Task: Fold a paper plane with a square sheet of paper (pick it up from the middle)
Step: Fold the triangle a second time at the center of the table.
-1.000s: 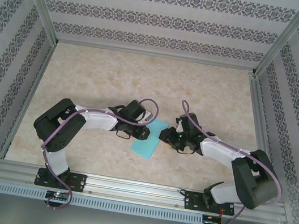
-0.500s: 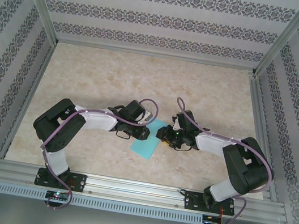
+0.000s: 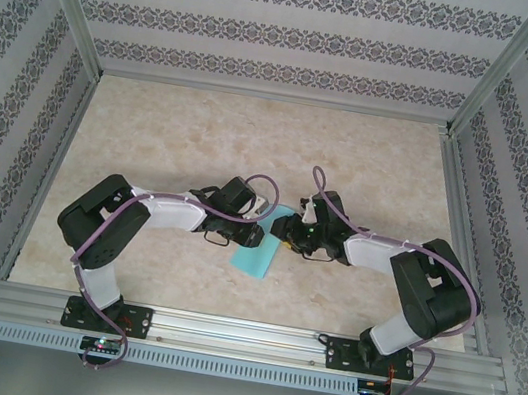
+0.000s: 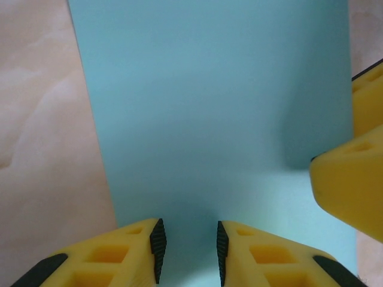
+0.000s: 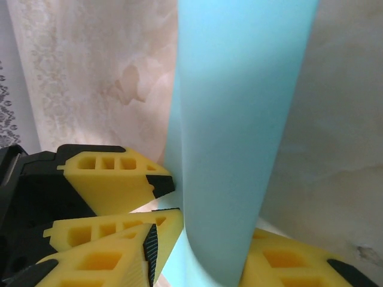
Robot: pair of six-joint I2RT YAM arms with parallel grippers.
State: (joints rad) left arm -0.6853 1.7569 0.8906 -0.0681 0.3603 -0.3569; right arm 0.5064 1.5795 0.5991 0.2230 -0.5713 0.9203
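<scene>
Square sheet of paper (image 5: pixel 239 119) between right gripper's (image 5: pixel 206 254) part-open jaws.

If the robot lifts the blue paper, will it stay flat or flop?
Probably flop: the paper curls up in a soft bend in the right wrist view. It looks very thin, so it is likely light. It may slide when pushed, since the table looks smooth.
</scene>
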